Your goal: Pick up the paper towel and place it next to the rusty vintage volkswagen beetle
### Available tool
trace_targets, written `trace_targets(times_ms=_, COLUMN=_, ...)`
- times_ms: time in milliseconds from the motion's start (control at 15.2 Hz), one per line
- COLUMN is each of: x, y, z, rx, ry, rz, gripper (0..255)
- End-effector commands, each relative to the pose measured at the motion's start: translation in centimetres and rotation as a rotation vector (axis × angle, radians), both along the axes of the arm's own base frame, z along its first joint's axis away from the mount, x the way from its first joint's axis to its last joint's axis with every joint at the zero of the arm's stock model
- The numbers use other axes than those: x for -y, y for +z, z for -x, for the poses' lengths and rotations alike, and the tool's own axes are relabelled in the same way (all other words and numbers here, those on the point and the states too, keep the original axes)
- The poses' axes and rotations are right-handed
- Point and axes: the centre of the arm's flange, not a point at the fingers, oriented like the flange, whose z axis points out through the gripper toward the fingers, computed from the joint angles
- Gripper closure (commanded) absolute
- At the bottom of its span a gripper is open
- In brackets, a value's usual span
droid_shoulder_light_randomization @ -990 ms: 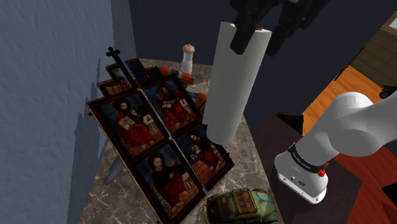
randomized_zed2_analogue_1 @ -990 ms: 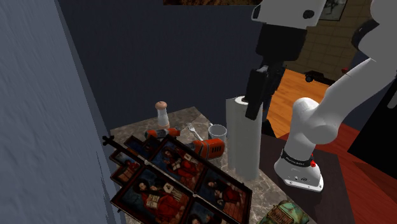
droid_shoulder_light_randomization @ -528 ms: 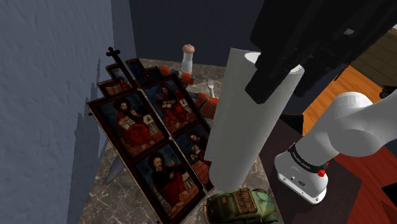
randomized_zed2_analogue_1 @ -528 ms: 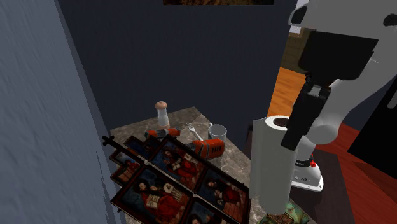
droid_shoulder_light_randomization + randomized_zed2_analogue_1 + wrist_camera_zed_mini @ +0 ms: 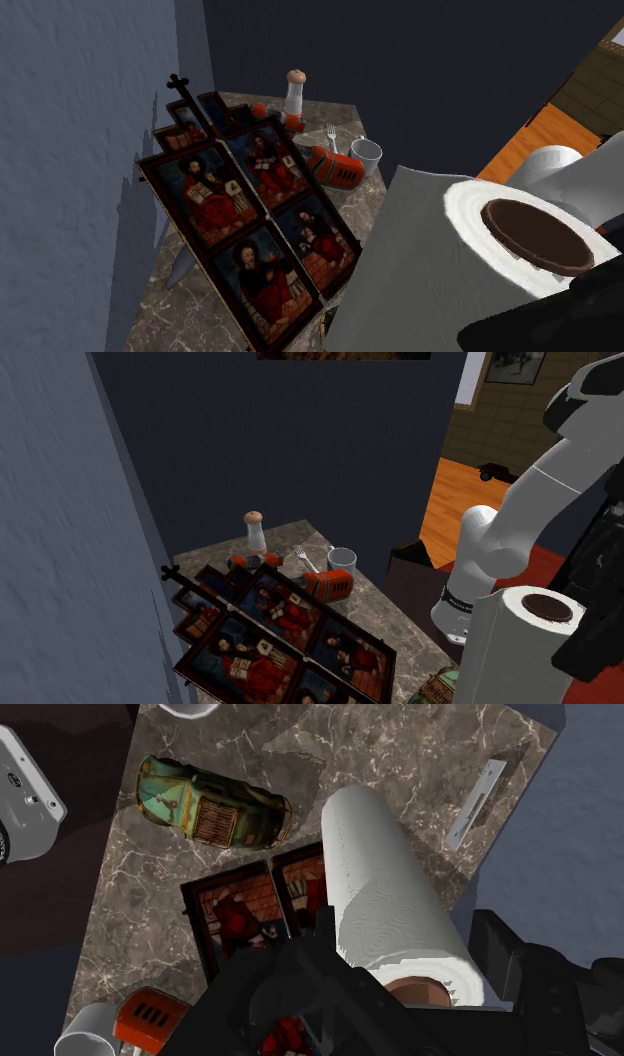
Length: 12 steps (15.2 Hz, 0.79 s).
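The paper towel (image 5: 420,270) has swung toward the shoulder camera and now hangs above the table (image 5: 400,754), near the rusty Beetle (image 5: 213,799). The gripper (image 5: 405,939) seems closed round its upper end. Lowered here, its base could catch the painted panel (image 5: 240,210) at the edge and tip over.

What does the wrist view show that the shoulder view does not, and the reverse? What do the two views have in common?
The wrist view adds the rusty Beetle toy car, standing on the marble tabletop near a corner of the painted icon panel. The shoulder view adds the white pepper mill, the fork and the small black cross on top of the panel. Both share the paper towel roll clasped by the end effector, the panel, the orange object and the cup.
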Motion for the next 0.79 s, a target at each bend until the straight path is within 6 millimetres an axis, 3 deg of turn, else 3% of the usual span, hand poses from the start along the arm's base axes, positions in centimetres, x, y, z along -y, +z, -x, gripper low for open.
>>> trace_targets(times_ms=0, x=-1.4, y=-0.2, z=2.0, rx=-0.001, ry=-0.002, rz=-0.001, gripper=255)
trace_targets(times_ms=726, x=-1.4, y=-6.0, z=2.0, rx=-0.001, ry=-0.002, rz=-0.001, gripper=255)
